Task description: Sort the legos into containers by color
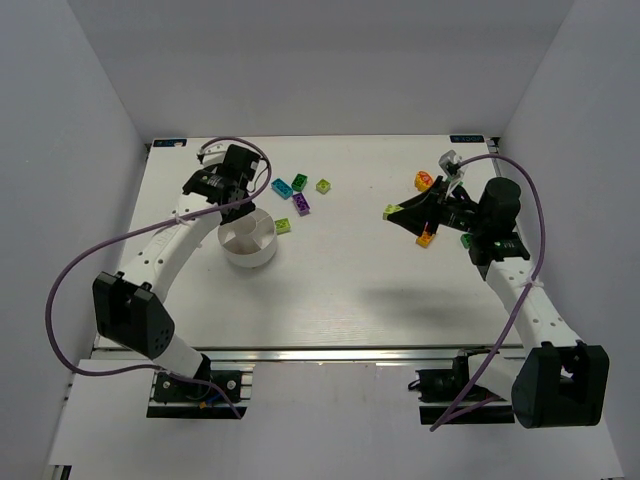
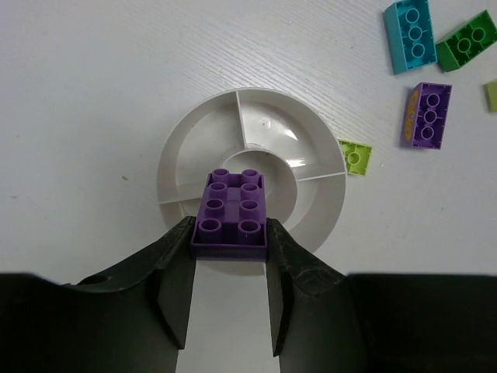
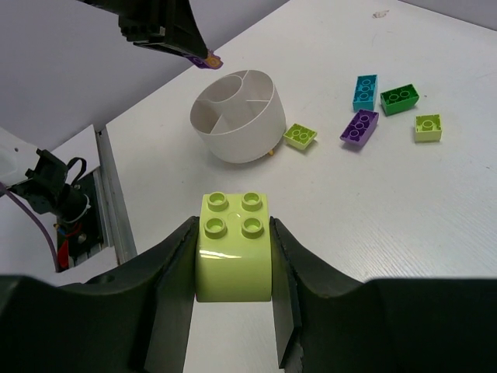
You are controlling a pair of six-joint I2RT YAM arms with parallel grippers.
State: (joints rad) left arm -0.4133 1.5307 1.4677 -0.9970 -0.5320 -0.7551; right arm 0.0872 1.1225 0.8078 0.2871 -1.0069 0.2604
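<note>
The white divided bowl [image 1: 248, 241] stands left of the middle; its compartments look empty in the left wrist view [image 2: 289, 132]. My left gripper [image 1: 238, 205] is shut on a purple brick [image 2: 231, 210] and holds it over the bowl's near rim. My right gripper [image 1: 395, 212] is shut on a lime-yellow brick [image 3: 233, 252], held above the table at the right. Loose legos lie right of the bowl: cyan [image 1: 281, 187], dark green [image 1: 299, 182], lime [image 1: 323, 185], purple [image 1: 301, 204] and a lime one [image 1: 283, 226] against the bowl.
Around the right arm lie an orange brick [image 1: 423, 180], a second orange brick [image 1: 425, 239] and a green brick [image 1: 466, 240]. The table's metal rail runs along the near edge [image 1: 320, 352]. White walls enclose the other sides.
</note>
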